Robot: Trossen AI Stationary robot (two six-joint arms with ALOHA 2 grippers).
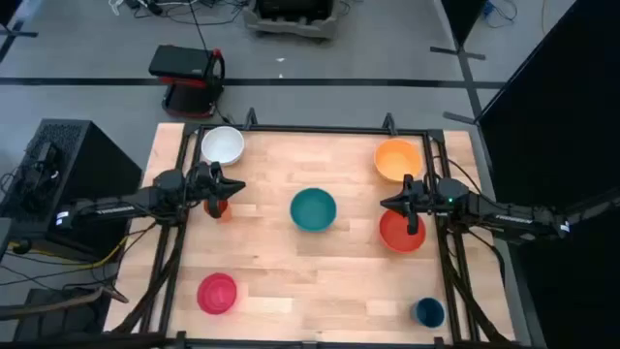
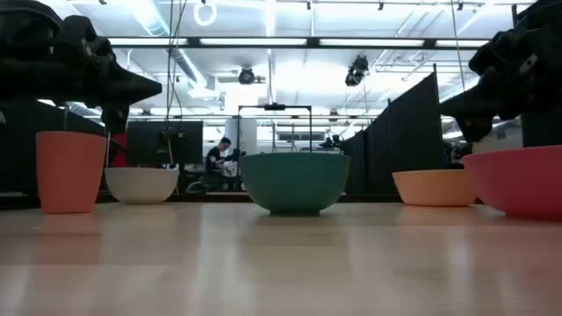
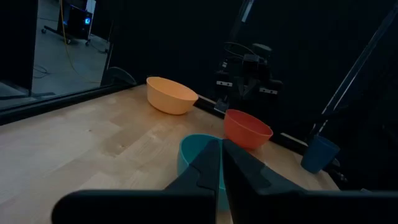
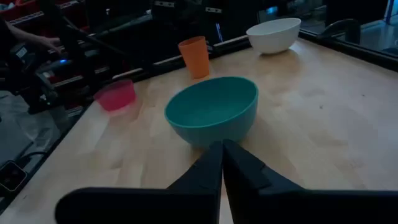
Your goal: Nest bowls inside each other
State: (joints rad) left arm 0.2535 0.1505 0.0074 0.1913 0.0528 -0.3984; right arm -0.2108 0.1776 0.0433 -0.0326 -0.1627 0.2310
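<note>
Five bowls stand apart on the wooden table, each on its base: white [image 1: 223, 145] far left, light orange [image 1: 397, 158] far right, teal [image 1: 313, 209] in the middle, red-orange [image 1: 401, 231] at the right, magenta-pink [image 1: 217, 293] near left. My left gripper [image 1: 236, 186] hovers shut at the left, above the small orange cup [image 1: 219, 206], pointing toward the teal bowl [image 3: 202, 163]. My right gripper [image 1: 387, 204] hovers shut at the right, over the red-orange bowl's far edge, also pointing at the teal bowl [image 4: 212, 111].
A small narrow orange cup [image 4: 194, 56] stands under the left arm, and a small dark blue cup [image 1: 428, 311] sits near the right front corner. A dark metal frame [image 1: 320, 127] borders the table. Bare wood lies around the teal bowl.
</note>
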